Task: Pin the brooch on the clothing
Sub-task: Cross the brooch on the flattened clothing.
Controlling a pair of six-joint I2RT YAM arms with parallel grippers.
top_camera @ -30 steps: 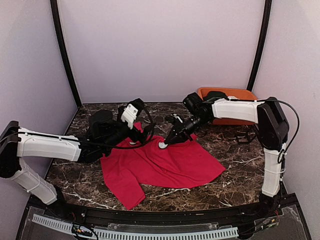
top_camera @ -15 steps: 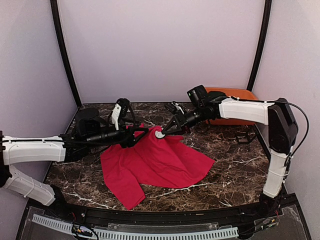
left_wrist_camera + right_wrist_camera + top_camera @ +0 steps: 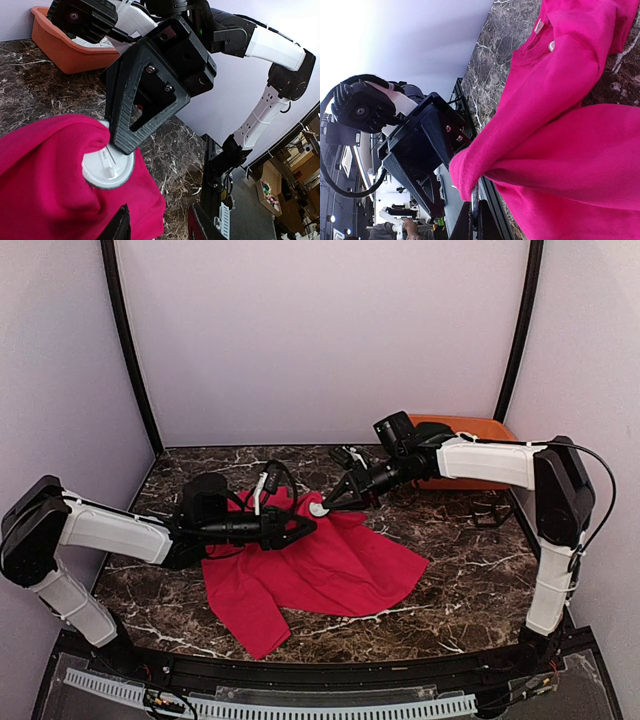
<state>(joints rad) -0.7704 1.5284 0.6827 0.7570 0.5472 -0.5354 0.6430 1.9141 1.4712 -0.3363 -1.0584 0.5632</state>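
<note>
Well left of the orange plastic tub [image 3: 485, 425], the bright red short-sleeved T-shirt [image 3: 320, 575] lies spread out, its tub-side edge raised into a fold. The left gripper [image 3: 303, 525], fingers part open with no cloth between them, is beside that fold on the side away from the tub. From the tub side the right gripper [image 3: 327, 505], closed on the small white round brooch [image 3: 318, 509], meets it tip to tip, with the disc touching the fold's crest. The push would run along their shared line. The pin is hidden.

Left arm [image 3: 105, 530] and right arm [image 3: 490, 460]: white shells, black joints. Thin black cable [image 3: 598, 485] loops off the right one. Right claw [image 3: 330, 503] is black, with triangular cutout fingers [image 3: 145, 95] and screws showing.
</note>
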